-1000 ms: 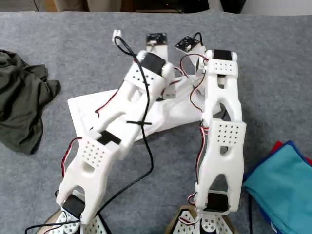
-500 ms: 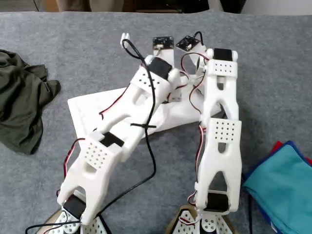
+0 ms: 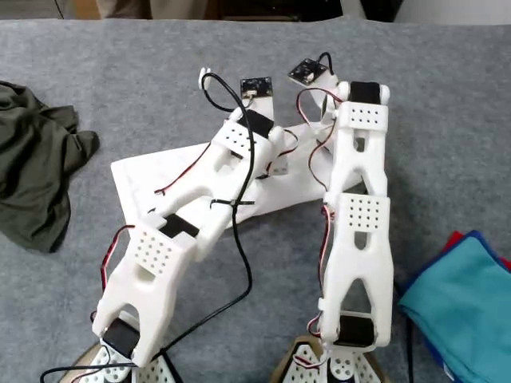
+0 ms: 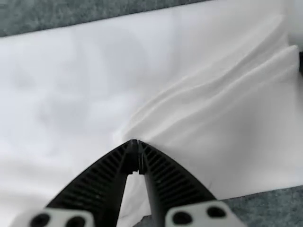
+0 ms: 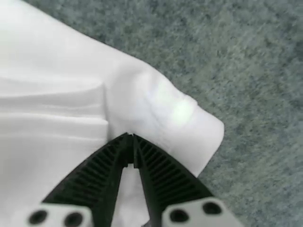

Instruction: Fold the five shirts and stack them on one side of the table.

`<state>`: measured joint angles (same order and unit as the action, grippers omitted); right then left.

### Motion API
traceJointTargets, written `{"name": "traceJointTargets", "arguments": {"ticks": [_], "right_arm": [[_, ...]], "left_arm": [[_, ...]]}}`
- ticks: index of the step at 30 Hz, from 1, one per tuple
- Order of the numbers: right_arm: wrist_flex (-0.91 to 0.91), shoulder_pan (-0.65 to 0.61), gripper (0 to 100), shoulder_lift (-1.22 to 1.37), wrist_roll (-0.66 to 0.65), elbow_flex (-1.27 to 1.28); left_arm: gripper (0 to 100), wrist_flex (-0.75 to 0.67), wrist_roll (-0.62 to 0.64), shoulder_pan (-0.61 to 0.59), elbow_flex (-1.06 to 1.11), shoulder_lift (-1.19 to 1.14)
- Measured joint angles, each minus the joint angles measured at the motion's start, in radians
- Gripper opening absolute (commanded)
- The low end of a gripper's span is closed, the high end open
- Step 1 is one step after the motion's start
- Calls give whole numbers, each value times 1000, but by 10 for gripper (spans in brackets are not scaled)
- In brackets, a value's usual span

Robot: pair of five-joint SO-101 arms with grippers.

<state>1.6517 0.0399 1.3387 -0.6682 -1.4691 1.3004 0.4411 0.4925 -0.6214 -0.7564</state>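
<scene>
A white shirt [image 3: 152,179] lies partly folded in the middle of the grey table, under both arms. In the left wrist view my left gripper [image 4: 137,144] is shut, its tips pinching a ridge of the white shirt [image 4: 71,85], with creases fanning out from them. My right gripper [image 5: 129,138] is also shut on the white shirt [image 5: 47,71], close to a rounded folded corner beside bare table. In the high view the left arm [image 3: 239,144] slants in from the near left, and the right arm [image 3: 355,159] runs straight toward the far side.
A crumpled dark green shirt [image 3: 36,167] lies at the left edge. A stack of teal, blue and red folded shirts [image 3: 463,295] sits at the near right. Grey cloth [image 3: 447,120] covers the table, bare at the far side and far right.
The left arm's wrist came down a little, with hardly any sideways move. The right arm has barely moved.
</scene>
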Motion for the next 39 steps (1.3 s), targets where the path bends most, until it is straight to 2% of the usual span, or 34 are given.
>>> {"name": "traceJointTargets", "arguments": {"ticks": [13, 19, 21, 33, 39], "right_arm": [[9, 0, 5, 2, -15, -3], [17, 0, 5, 2, -15, -20], [54, 2, 5, 3, -15, -71], [114, 2, 5, -84, 44, -152], [117, 2, 5, -209, 126, -152]], "left_arm": [[20, -57, -9, -112, 78, 0], [20, -54, -15, -124, 78, 0], [20, -8, -28, -150, 75, 11], [20, 270, -184, -505, 57, 233], [20, 318, -273, -652, 239, 315]]}}
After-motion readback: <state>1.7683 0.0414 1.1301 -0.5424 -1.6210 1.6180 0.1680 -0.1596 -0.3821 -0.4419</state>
